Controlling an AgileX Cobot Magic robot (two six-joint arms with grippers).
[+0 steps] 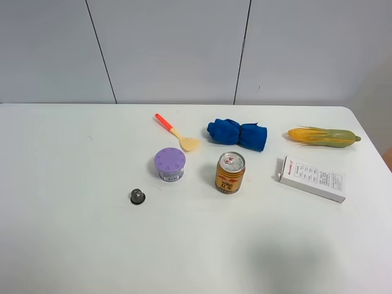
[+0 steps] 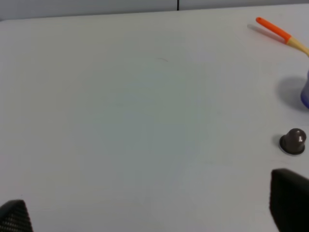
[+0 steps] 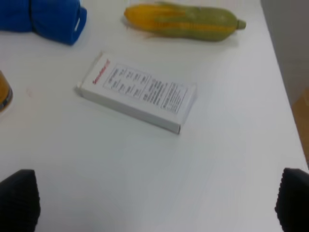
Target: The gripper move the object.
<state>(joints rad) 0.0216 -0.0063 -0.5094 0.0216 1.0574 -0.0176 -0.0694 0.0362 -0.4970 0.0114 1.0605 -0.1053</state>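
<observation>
Both grippers, left [image 2: 149,212] and right [image 3: 157,203], jaws wide apart and empty above the table [image 1: 73,245]

The white table [image 1: 73,245] carried a purple-lidded tin [image 1: 169,164], a gold drink can [image 1: 230,173], a small dark cap [image 1: 138,196], an orange-handled spoon [image 1: 176,133], a blue cloth [image 1: 237,134], a corn cob [image 1: 323,136] and a white box [image 1: 312,178], all standing apart.

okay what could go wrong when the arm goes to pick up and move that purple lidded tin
The drink can stands close beside the tin; a wide approach might knock it over. The spoon and the small dark cap also lie nearby, so a sweeping move could scatter them. The left gripper looks open, apart from the tin.
</observation>
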